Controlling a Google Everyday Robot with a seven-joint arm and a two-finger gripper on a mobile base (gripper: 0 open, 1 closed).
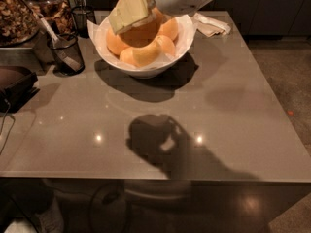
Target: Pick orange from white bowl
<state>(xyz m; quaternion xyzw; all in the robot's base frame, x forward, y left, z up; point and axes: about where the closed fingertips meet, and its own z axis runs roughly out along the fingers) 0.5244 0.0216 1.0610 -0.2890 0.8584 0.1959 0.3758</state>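
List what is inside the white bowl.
Crinkled white paper lines the white bowl, which holds smaller oranges and a paler yellow fruit. The gripper, over the bowl, covers the held orange's top; fruit hides the bowl's bottom.
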